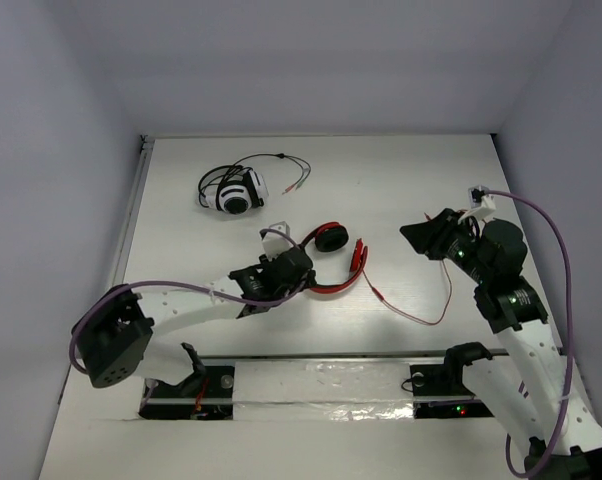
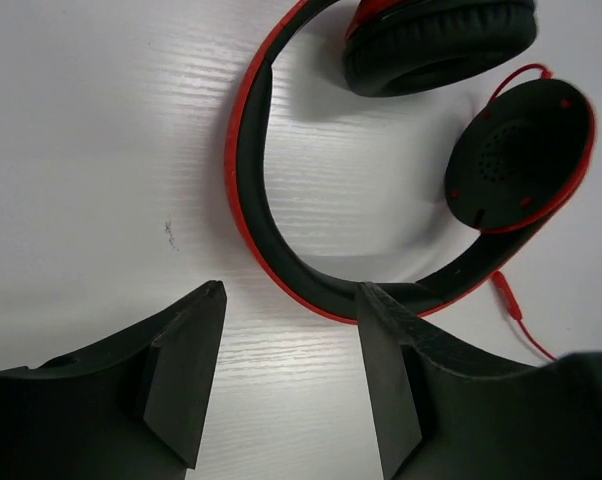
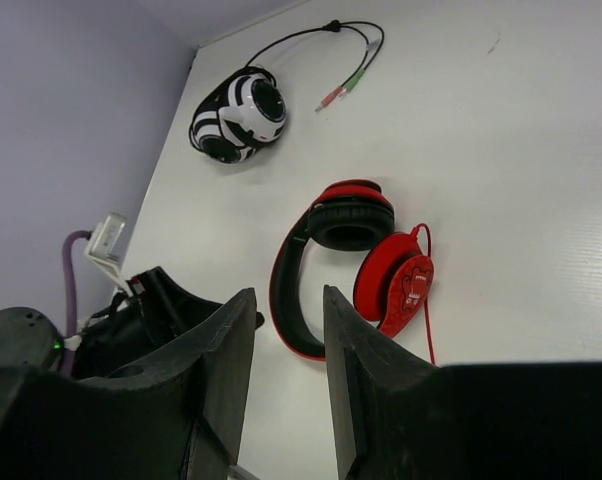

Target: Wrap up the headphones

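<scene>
The red headphones [image 1: 333, 262] lie flat on the white table [image 1: 401, 180], near its middle, with one black ear pad facing up. Their thin red cable [image 1: 413, 316] trails right along the table and curves up toward my right arm. My left gripper [image 1: 297, 272] is open and empty, low over the table at the left side of the headband. In the left wrist view the headband [image 2: 281, 262] curves just past the fingertips of the left gripper [image 2: 291, 295]. My right gripper [image 1: 411, 232] is open and empty, raised to the right of the headphones [image 3: 346, 222], and also shows in its own wrist view [image 3: 288, 296].
Black-and-white headphones [image 1: 235, 194] with a dark cable [image 1: 281, 160] lie at the back left; they also show in the right wrist view [image 3: 236, 112]. Grey walls [image 1: 71, 200] stand around the table. A mounting rail [image 1: 321, 362] runs along the near edge.
</scene>
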You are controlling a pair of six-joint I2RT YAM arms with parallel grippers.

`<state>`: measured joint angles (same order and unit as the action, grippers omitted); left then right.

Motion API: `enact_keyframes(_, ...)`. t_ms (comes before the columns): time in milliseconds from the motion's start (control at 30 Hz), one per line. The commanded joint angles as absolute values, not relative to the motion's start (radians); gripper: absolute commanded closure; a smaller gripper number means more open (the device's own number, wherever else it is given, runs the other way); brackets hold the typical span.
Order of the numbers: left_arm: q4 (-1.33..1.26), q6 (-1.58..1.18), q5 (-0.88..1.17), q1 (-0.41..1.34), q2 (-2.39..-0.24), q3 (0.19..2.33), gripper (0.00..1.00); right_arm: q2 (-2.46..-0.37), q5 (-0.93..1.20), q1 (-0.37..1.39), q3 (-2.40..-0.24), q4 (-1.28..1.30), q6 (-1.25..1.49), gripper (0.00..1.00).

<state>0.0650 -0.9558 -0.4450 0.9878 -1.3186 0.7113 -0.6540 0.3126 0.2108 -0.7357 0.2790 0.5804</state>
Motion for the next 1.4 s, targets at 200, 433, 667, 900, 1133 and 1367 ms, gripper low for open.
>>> enact_keyframes(200, 0.011, -0.959, -0.423, 0.992, -1.476, 0.764, 0.47, -0.632, 0.337, 0.216, -0.723, 0.247, 0.581, 0.61)
enact_keyframes(433, 0.011, -0.953, -0.437, 0.974, -1.532, 0.776, 0.65, -0.626, 0.342, 0.216, -0.713, 0.25, 0.58, 0.61)
enact_keyframes(667, 0.127, -0.905, -0.526, 0.893, -1.467, 0.739, 0.85, -0.634, 0.35, 0.216, -0.703, 0.229, 0.587, 0.61)
enact_keyframes(900, 0.149, -0.764, -0.565, 0.802, -1.424, 0.738, 0.67, -0.649, 0.351, 0.216, -0.707, 0.212, 0.595, 0.61)
enact_keyframes(1133, 0.06, -0.697, -0.491, 0.802, -1.42, 0.727, 0.45, -0.653, 0.345, 0.216, -0.695, 0.203, 0.597, 0.62)
enact_keyframes(1367, 0.0, -0.654, -0.451, 0.77, -1.515, 0.756, 0.43, -0.675, 0.342, 0.225, -0.701, 0.193, 0.595, 0.69)
